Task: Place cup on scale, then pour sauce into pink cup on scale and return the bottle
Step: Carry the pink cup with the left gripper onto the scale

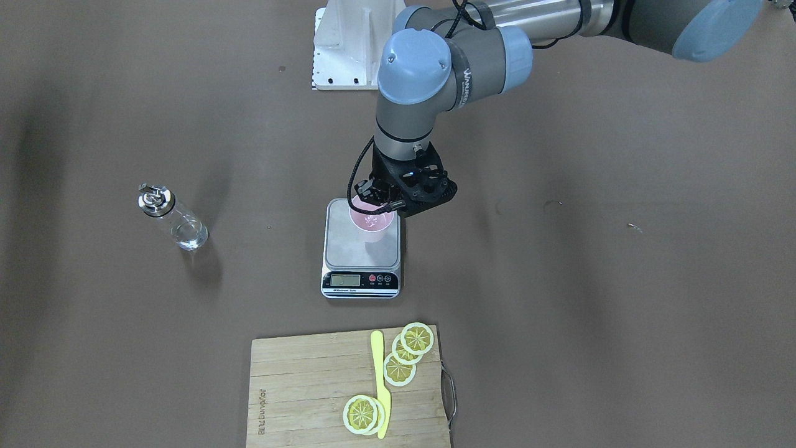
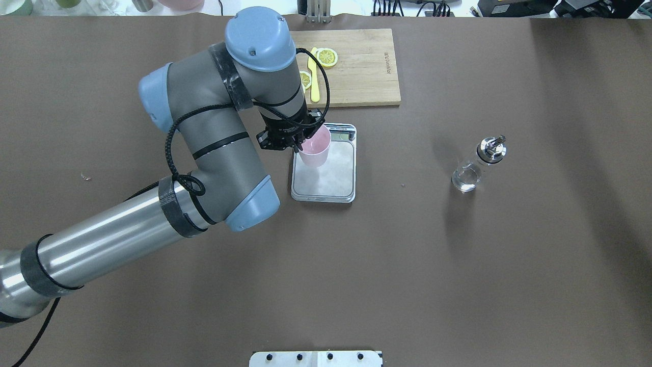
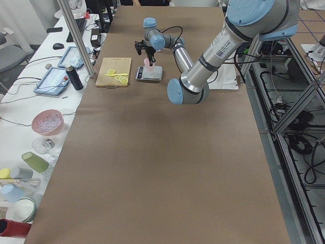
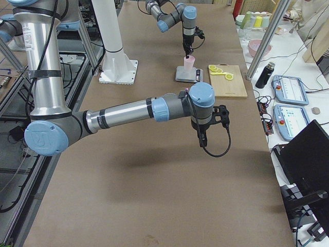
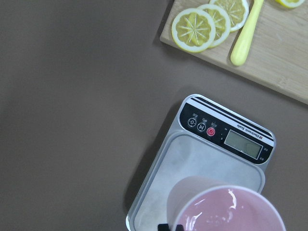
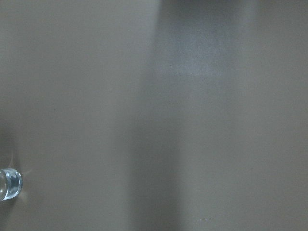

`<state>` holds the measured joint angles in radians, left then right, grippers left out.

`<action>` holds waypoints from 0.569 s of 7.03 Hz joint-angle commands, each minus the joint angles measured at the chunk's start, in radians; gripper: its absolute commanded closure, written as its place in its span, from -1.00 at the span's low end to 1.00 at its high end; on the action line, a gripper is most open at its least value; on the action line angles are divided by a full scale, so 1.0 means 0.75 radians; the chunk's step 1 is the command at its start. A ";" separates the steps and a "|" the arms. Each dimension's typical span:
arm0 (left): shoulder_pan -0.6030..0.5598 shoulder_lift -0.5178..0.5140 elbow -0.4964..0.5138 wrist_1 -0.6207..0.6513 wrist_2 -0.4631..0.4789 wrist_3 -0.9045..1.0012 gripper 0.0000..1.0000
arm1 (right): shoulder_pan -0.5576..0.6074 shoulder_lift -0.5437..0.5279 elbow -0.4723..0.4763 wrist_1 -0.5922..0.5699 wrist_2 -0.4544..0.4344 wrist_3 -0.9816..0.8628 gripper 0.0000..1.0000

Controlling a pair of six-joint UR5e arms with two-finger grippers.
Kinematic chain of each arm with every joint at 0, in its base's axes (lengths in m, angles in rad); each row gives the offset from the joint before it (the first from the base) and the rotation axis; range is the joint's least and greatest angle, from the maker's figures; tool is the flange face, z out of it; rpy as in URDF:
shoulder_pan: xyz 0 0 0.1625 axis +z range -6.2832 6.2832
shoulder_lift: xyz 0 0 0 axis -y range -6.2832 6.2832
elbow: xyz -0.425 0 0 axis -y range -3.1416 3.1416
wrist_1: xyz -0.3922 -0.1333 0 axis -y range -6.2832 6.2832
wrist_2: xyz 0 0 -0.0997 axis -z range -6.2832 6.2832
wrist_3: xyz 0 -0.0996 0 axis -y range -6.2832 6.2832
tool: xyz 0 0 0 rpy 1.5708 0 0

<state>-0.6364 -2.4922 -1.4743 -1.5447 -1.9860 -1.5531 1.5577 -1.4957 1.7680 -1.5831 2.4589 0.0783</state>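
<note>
At the middle of the counter (image 1: 559, 311), the left pincer (image 1: 373, 200) is closed on the rim of the small pale pink tapered cup (image 1: 373, 229), upright over the flat silver-grey kitchen scale (image 1: 348, 249), away from its display; base contact cannot be told. The right pincer (image 4: 201, 136) hangs over the counter, wide open. On the robot's right, the small clear glass bottle with metal spout (image 1: 173, 219) stands upright, well apart from the scale. Beyond lies a wooden cutting board (image 1: 311, 386) with lemon slices (image 1: 398, 368).
</note>
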 commanded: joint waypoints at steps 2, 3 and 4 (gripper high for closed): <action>0.018 -0.005 0.055 -0.068 0.005 -0.015 1.00 | -0.003 0.000 0.001 0.000 -0.004 0.014 -1.00; 0.026 -0.005 0.055 -0.068 0.005 -0.013 1.00 | -0.003 0.000 0.001 0.000 -0.002 0.020 -1.00; 0.030 -0.005 0.055 -0.070 0.005 -0.013 1.00 | -0.005 0.000 0.001 0.000 -0.004 0.020 -1.00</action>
<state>-0.6187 -2.4958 -1.4337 -1.5949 -1.9820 -1.5637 1.5551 -1.4957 1.7686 -1.5831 2.4567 0.0912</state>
